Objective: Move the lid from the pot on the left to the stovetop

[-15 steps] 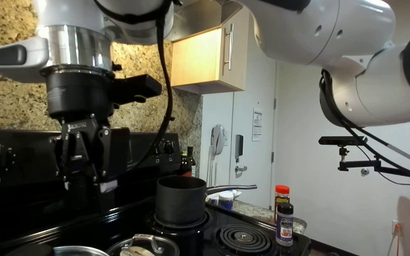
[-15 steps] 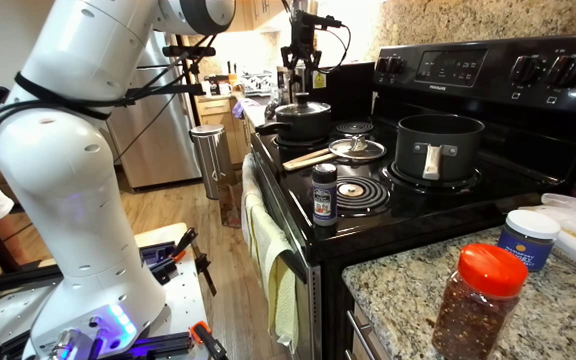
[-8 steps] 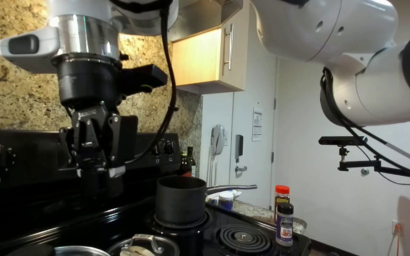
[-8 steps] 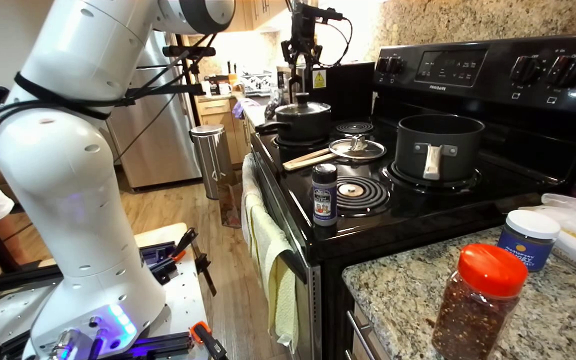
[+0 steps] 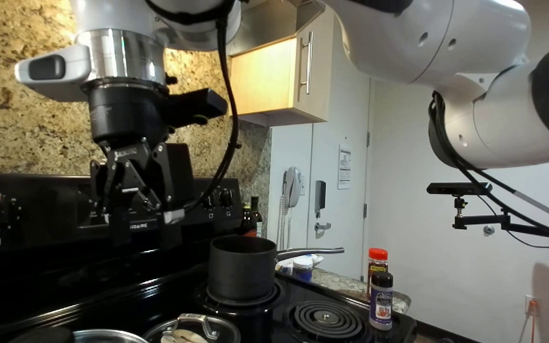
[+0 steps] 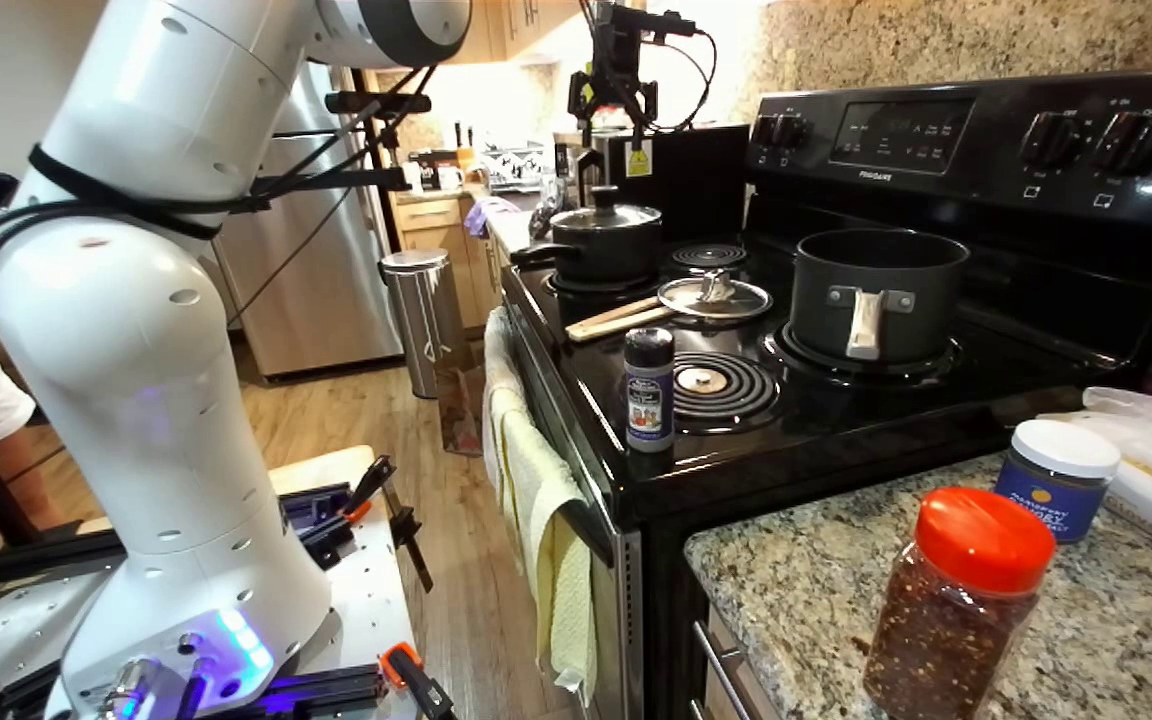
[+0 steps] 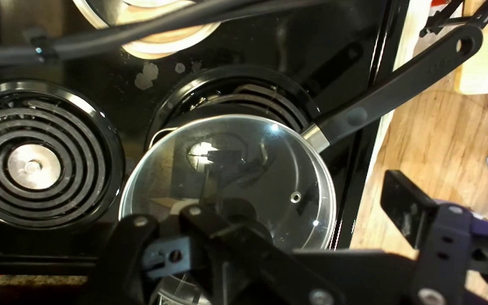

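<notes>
The round glass lid [image 7: 227,182] with a metal rim rests on the dark pot [image 6: 601,255] at the stove's far left corner. Its black knob [image 6: 604,196] points up, and in the wrist view my gripper partly covers it. The pot's long black handle [image 7: 396,84] reaches out over the stove edge. Above lid and pot hangs my gripper [image 6: 614,142], apart from both. Its jaws stand wide with nothing between them, as an exterior view also shows at the fingers [image 5: 171,234]. The black stovetop [image 7: 333,25] with coil burners lies around the pot.
Another glass lid [image 6: 714,297] lies mid-stove with a wooden utensil [image 6: 619,320]. A deep dark grey pot [image 6: 881,300] stands on a back burner. A spice bottle [image 6: 649,390] is near the front edge. The black control panel [image 5: 41,209] rises behind.
My gripper has shifted upwards in both exterior views and its fingers have spread from close together to wide apart. The lids and pots stay where they were.
</notes>
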Controlling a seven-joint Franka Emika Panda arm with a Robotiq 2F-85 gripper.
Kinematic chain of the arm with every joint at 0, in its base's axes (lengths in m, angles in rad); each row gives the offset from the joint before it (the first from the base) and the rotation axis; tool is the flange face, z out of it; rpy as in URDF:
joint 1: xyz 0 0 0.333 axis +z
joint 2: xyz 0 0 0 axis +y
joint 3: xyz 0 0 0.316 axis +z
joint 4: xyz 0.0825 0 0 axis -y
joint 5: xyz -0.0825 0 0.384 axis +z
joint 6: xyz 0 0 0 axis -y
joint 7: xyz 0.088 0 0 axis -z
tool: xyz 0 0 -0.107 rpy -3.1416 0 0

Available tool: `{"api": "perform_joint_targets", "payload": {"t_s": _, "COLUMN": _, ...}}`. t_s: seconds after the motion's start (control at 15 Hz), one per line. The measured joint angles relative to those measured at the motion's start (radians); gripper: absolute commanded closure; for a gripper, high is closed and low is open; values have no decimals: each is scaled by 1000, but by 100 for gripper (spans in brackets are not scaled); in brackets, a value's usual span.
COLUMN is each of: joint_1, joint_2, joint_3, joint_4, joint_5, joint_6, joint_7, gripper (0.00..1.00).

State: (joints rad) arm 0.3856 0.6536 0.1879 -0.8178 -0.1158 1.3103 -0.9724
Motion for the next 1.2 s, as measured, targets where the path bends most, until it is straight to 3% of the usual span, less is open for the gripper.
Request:
{"api": "perform_joint_targets", "payload": {"t_s": 0.67, "joint_1": 16, "joint_2": 10, "joint_3": 1, "joint_4": 0, "joint_5": 0, "joint_6": 67, "joint_7": 0, "gripper": 0}}
{"api": "perform_joint_targets", "payload": {"t_s": 1.2, "joint_1": 61, "joint_2": 94, "joint_3": 2, "joint_4": 9, "joint_5": 0, "joint_6": 144, "joint_7": 0, "gripper": 0}}
